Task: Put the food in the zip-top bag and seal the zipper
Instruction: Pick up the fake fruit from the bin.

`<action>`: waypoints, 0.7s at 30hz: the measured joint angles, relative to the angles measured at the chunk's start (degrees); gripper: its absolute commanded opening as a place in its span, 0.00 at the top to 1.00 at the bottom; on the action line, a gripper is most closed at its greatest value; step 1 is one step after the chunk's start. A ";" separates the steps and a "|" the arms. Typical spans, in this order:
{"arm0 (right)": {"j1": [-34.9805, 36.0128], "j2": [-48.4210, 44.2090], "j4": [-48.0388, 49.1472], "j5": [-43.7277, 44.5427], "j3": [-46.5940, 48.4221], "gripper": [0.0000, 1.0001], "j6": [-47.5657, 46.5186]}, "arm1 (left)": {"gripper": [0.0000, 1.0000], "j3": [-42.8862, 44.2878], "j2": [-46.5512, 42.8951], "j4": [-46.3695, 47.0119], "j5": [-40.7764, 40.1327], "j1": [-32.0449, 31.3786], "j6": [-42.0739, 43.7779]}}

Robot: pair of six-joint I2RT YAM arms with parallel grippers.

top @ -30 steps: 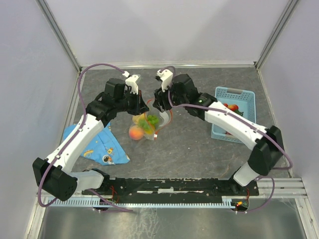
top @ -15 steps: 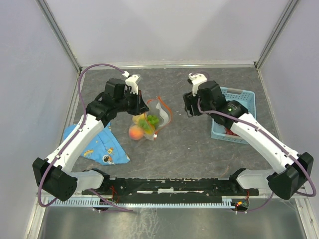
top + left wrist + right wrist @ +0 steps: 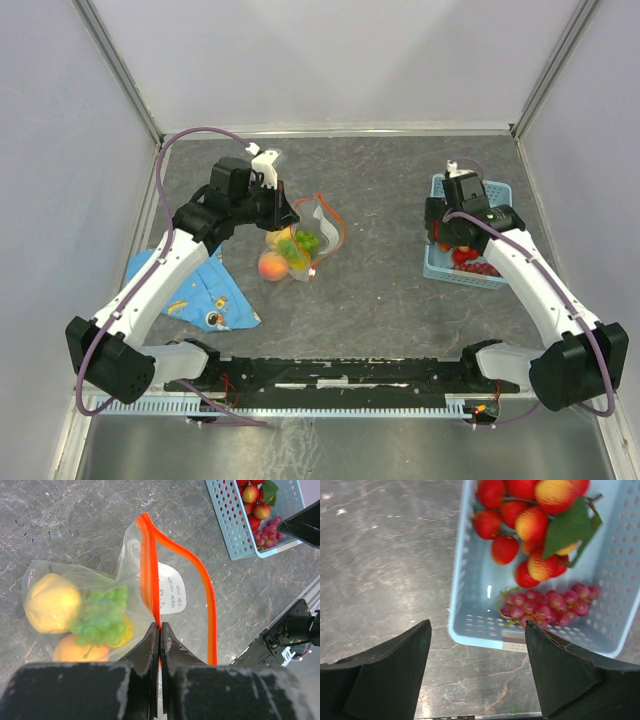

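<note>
The left gripper (image 3: 159,628) is clamping its fingers flat on the near lip of the zipper (image 3: 147,555), lifting it so the mouth of the zip-top bag (image 3: 172,592) is gaping toward 3 o'clock in the top view. The bag is lying on the table (image 3: 380,290) left of centre. A lemon (image 3: 50,602), green grapes (image 3: 97,620) and a peach (image 3: 75,652) are already sitting in its closed end, at 9 o'clock from the white label (image 3: 171,594) in the left wrist view.

The right gripper (image 3: 477,627) is hanging spread and empty over the near wall of the blue basket (image 3: 462,595), well apart from the bag, which is at its 9 o'clock. Strawberries (image 3: 505,550) are lying at 12 o'clock from those fingers and purple grapes (image 3: 545,607) at about 2 o'clock, so loading is only partly done.

The film is looking thin, crinkly and slippery, likely to fold under any push. The firmer orange strip is the sensible hold. The toy fruit is probably light and hard. The grape bunch is knobbly, so pinching across its middle should be safer than taking the stem. The slider tab is too small to pick out with confidence here.
</note>
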 measured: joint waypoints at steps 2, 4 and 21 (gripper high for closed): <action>-2.80 -0.15 -0.39 0.68 -1.22 0.15 1.33 | 0.97 -0.02 0.00 0.00 0.00 0.00 0.00; -5.77 -0.15 -0.59 1.07 -2.54 0.15 2.60 | 0.97 -0.02 0.00 0.02 0.00 0.00 0.00; -23.04 3.26 7.74 -2.25 -15.61 0.18 10.54 | 0.97 -0.02 0.00 0.02 0.00 0.00 0.00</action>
